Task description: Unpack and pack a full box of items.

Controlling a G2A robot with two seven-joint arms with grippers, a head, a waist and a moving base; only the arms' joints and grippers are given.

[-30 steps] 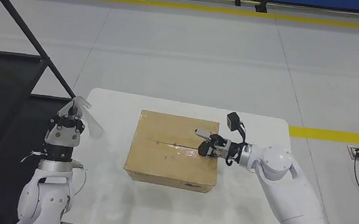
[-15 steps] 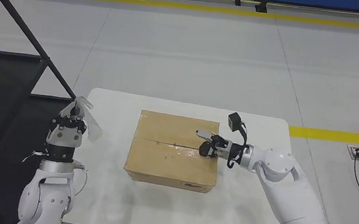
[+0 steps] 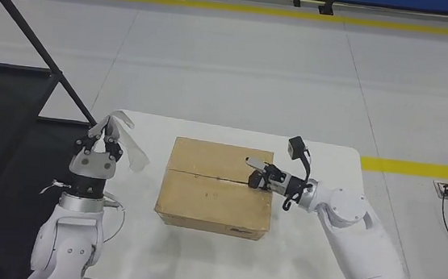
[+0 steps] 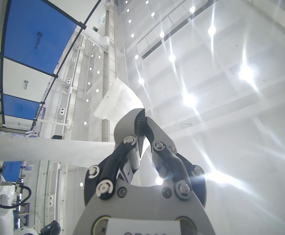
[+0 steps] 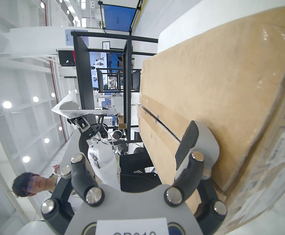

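The box [image 3: 215, 187] is matt brown cardboard, with glossy clear tape [image 5: 266, 33] near one edge. The film [image 4: 120, 100] pinched in the left gripper [image 4: 144, 124] is thin, frosted and translucent. The right gripper [image 5: 131, 133] has ribbed black pads [image 5: 187, 142] on smooth grey shells. The table [image 3: 302, 252] is smooth white.

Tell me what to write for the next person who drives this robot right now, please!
Left gripper: jaws shut on a pale strip, held above the left end of the table.
Right gripper: jaws open, over the right end of the box, by its seam.
Box: mid-table, flaps closed.
Done: strip, likely tape, is clear of the box.
Left: drop strip, open flaps, unpack, repack.
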